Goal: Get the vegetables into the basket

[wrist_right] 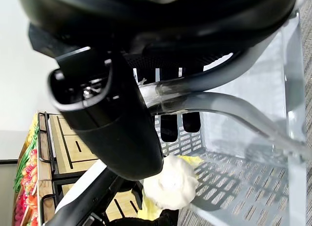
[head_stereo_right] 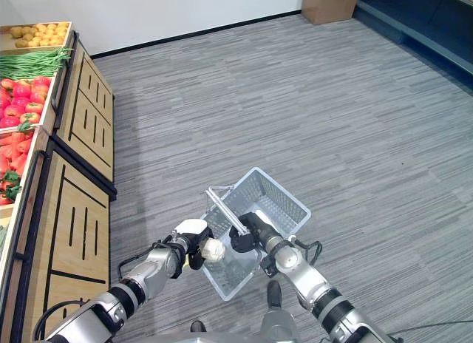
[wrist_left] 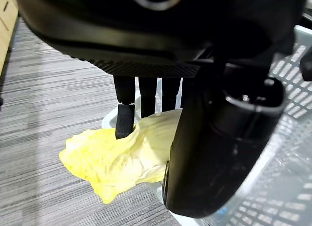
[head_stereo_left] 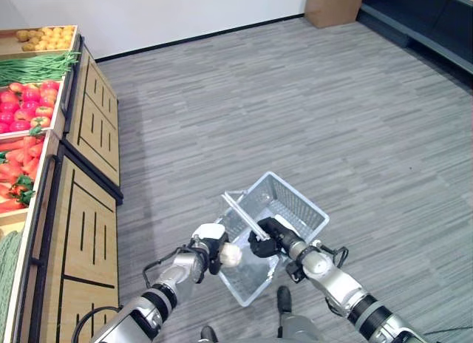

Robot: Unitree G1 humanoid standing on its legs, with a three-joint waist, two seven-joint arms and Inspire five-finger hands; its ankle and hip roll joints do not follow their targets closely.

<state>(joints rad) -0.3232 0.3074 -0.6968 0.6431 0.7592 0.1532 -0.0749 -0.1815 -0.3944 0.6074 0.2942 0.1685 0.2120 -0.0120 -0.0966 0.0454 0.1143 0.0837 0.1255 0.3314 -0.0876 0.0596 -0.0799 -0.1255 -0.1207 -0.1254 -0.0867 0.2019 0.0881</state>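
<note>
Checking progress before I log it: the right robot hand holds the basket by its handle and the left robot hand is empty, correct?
Not quite. The left robot hand is not empty: it is curled around a pale yellow cabbage, as the left wrist view shows. The right robot hand does hold the basket by its handle.

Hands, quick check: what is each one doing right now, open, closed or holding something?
Left hand: shut on a pale yellow cabbage, held at the basket rim.
Right hand: shut on the basket's handle.

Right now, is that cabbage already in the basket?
Not yet. The left hand has its fingers curled round the cabbage at the basket's edge, while the right hand holds the handle.
</note>
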